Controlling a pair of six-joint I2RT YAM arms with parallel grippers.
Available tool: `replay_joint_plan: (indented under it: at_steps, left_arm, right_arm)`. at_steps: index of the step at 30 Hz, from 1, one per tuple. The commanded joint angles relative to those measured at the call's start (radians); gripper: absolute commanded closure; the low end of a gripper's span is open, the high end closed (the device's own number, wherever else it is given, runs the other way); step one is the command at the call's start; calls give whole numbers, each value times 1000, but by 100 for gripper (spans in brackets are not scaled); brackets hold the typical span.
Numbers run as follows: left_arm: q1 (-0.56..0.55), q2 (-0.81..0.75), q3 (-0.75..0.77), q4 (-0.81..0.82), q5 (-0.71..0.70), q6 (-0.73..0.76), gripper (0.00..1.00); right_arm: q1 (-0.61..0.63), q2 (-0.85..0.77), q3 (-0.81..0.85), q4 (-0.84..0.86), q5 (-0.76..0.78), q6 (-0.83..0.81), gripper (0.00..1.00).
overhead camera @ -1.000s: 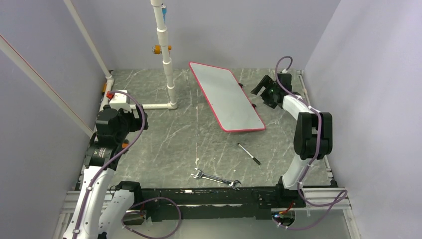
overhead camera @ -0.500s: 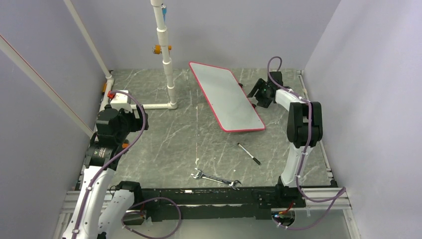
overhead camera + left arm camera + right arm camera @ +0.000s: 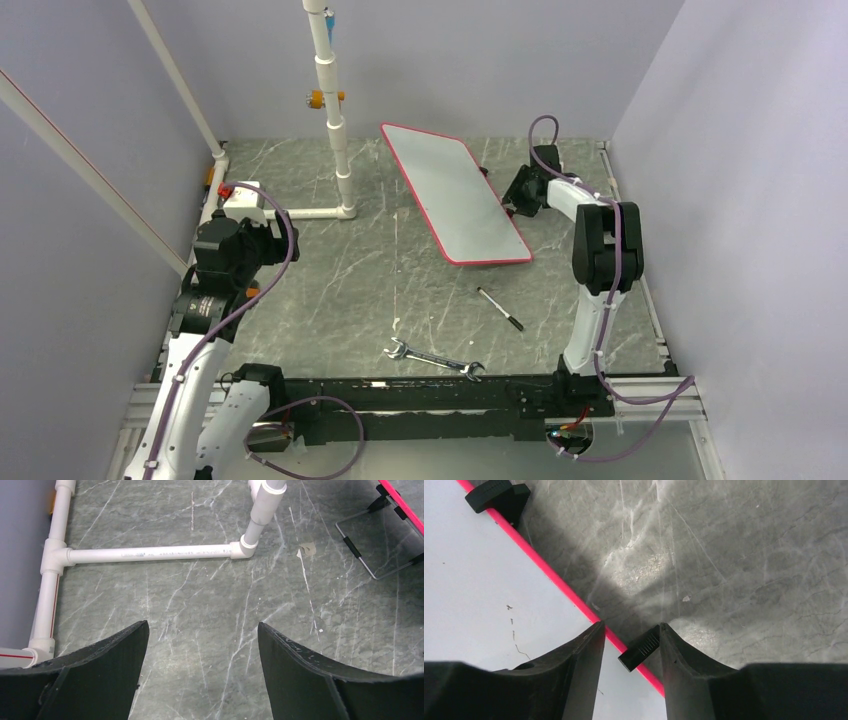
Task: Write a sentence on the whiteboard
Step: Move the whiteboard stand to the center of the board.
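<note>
View from above: a grey marbled desk (image 3: pixel 350 290) with the whiteboard (image 3: pixel 455 195) lying tilted at the far middle, propped on a wire stand (image 3: pixel 351 546). I see no lettering on it, only faint specks.

My right pincer (image 3: pixel 630 626) is at the board's right edge. Its fingers stand narrowly apart, straddling the pink rim (image 3: pixel 549 575), with a small black foot (image 3: pixel 639 650) between them. I cannot tell whether they press on the rim or only bracket it.

My left pincer (image 3: pixel 202 630) hangs wide and holds nothing, over bare desk at the left, well apart from the board.

The marker (image 3: pixel 500 309) lies on the desk nearer to me, apart from both pincers.

The risks, as I judge them: a propped board may slide or tip off its stand if I tug the edge. The foot could snag a finger and twist the board. A shallow hold on a thin rim may slip.
</note>
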Motion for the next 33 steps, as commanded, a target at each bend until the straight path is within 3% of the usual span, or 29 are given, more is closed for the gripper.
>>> replay_joint_plan:
  at_steps: [1,11,23,33]
  left_arm:
    - [-5,-7,39,21,12,16,16]
    - [-7,-13,40,21,11,16,16]
    - [-12,-11,39,20,-2,18,16]
    - [-12,-9,38,19,-13,23,15]
  right_arm:
    - [21,-5,-26,-57,88,-61,56]
    - [92,-79,-167,-65,150,-92,72]
    - [202,-224,-377,-45,124,-65,71]
    - [387,-277,-439,13,92,-18,70]
